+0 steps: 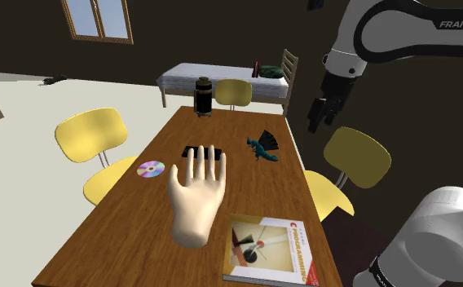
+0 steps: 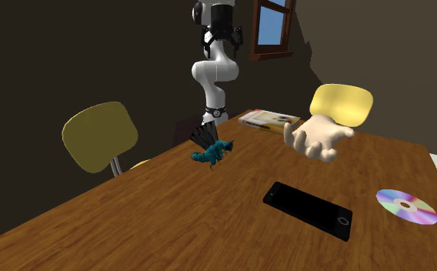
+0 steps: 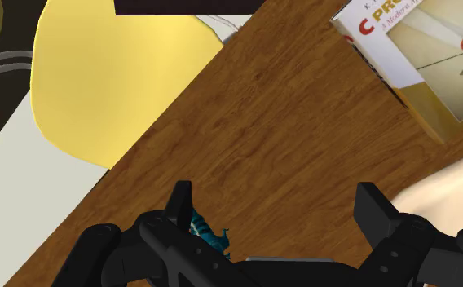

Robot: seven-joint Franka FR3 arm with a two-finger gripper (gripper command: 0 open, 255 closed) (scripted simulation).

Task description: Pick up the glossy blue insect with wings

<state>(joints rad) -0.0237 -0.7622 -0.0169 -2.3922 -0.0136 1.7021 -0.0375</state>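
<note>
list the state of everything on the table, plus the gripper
gripper, open, holding nothing
insect, standing, wings up, not held
book, closed, lying flat
phone, flat, screen dark
disc, lying flat
model hand, lying, fingers spread
jar, upright

"FRANKA" is printed on the white arm [image 1: 409, 33]. The book [image 1: 268, 249] lying on the surface [image 1: 140, 220] reads "C PROGRAMMING" with the "C" in red; the wrist view adds "Modern" on its cover.
</note>
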